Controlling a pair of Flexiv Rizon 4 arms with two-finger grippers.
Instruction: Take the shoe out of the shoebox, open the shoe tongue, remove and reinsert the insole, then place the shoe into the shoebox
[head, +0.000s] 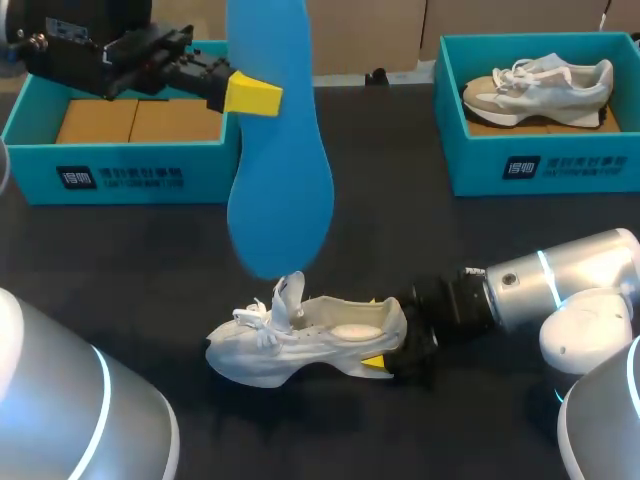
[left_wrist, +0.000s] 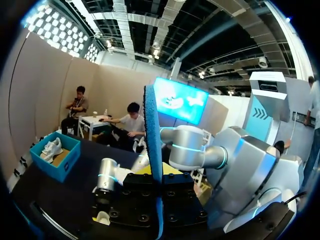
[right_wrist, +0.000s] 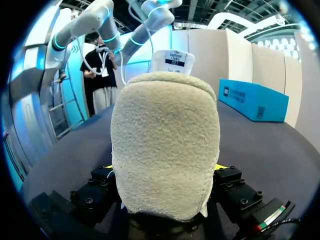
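A white shoe (head: 300, 335) stands upright on the dark table, toe to the left, with its tongue pulled up. My right gripper (head: 388, 355) holds it at the heel, one yellow tip showing on the near side. In the right wrist view the fuzzy heel (right_wrist: 165, 145) fills the space between the fingers. My left gripper (head: 250, 95) is raised at the back left, shut on a blue insole (head: 280, 160) that hangs down, its lower end just above the tongue. Seen from the left wrist, the insole (left_wrist: 152, 145) stands edge-on between the fingers.
A teal shoebox (head: 120, 170) with a cardboard bottom stands at the back left, under my left arm. A second teal box (head: 540, 165) at the back right holds another pale shoe (head: 540, 85). Bare table lies between the boxes and the shoe.
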